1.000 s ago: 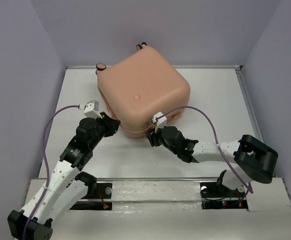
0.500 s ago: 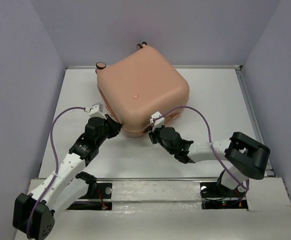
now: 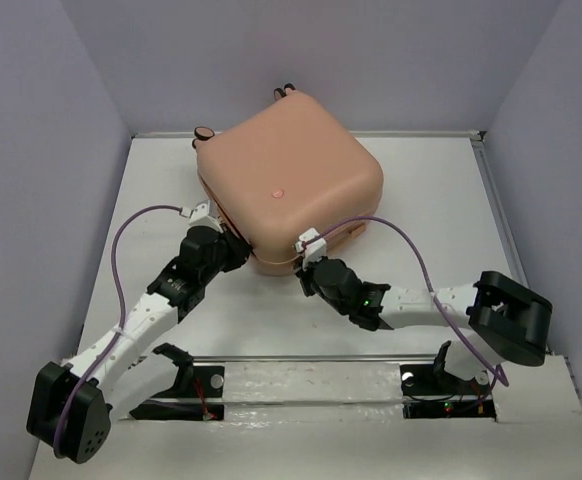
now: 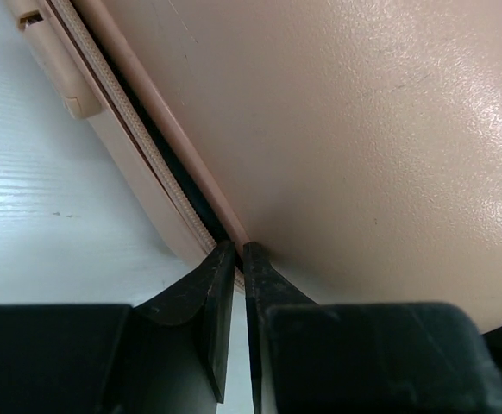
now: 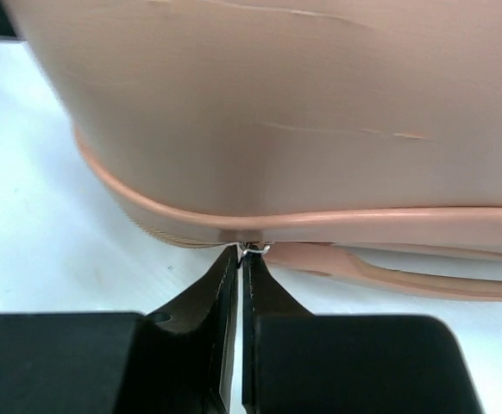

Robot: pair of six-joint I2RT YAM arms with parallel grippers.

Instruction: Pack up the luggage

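Closing time: the luggage [image 3: 289,190] sits lid-down by the bench's [image 3: 271,320] far edge, seam gaping; left gripper [image 4: 238,252] pinches its rim, right gripper [image 5: 241,254] clamps the zip pull [image 5: 254,250]

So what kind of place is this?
Probably a robot lab cell: white table boxed in by grey panels, left arm and right arm bolted at its near edge, a pink suitcase.

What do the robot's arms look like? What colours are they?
The left arm and right arm have white links and chunky black joints. A thin purple cable loops along each. The fingers are black pointed wedges.
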